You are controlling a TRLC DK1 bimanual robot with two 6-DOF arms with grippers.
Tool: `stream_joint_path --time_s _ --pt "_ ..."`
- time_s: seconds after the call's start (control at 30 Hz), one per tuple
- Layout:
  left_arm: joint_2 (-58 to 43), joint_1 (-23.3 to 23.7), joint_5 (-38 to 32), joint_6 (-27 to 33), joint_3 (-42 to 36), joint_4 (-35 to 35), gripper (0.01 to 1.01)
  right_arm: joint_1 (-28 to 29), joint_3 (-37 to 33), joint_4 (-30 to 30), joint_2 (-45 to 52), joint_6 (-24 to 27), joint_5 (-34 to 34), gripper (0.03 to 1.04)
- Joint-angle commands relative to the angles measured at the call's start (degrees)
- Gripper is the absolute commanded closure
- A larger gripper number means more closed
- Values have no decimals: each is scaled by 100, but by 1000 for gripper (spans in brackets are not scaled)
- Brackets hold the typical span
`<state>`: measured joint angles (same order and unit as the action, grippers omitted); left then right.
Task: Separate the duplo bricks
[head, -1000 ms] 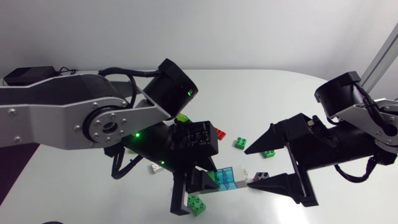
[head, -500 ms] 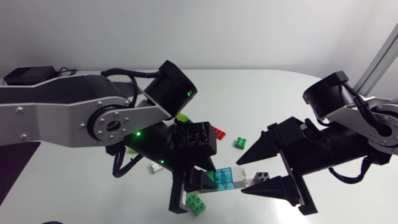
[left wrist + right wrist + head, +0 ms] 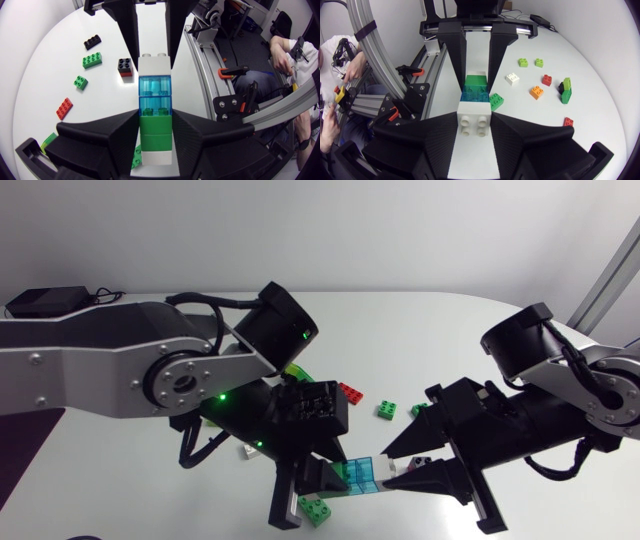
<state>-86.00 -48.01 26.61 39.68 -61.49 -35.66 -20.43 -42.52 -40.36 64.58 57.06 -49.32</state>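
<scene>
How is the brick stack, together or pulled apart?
Together: the brick stack shows no gaps, gripped by left tool and right tool.

One stack (image 3: 155,107) of six bricks: two white, two clear blue, two green. Two hands hold it, the left hand (image 3: 155,120) and the right hand (image 3: 475,122). On the surface (image 3: 600,75) ahead of the right hand lie three green bricks (image 3: 522,62), two red bricks (image 3: 546,80), one white brick (image 3: 512,79), one orange brick (image 3: 536,92) and one black-on-green pair (image 3: 565,91). Ahead of the left hand lie one black brick (image 3: 92,42), one long green brick (image 3: 92,60), one small green brick (image 3: 80,81), one red brick (image 3: 64,107) and one black-on-red pair (image 3: 125,66)
</scene>
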Motion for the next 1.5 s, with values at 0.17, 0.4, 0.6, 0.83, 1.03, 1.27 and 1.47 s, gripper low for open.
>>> stream_joint_path --time_s 0.17,0.4,0.6,0.83,1.03,1.27,1.47 --pt "-40 -7 20 163 -179 33 752 12 104 -297 2 262 -262 775" --pt "13 20 28 198 -108 33 752 434 -248 -1088 222 877 -737 775" --pt "39 37 28 189 -91 33 752 469 -257 -1167 178 956 -693 777" --pt "-102 222 11 207 -108 94 752 496 -195 -1123 -103 921 -412 777" --pt "-840 477 -490 277 -328 129 752 478 -116 -1123 -314 904 -201 777" --pt "-1692 538 -1044 479 -565 402 752 408 7 -1123 -481 860 -87 779" --pt "-2360 538 -1360 532 -706 815 752 311 130 -1071 -666 728 37 779"
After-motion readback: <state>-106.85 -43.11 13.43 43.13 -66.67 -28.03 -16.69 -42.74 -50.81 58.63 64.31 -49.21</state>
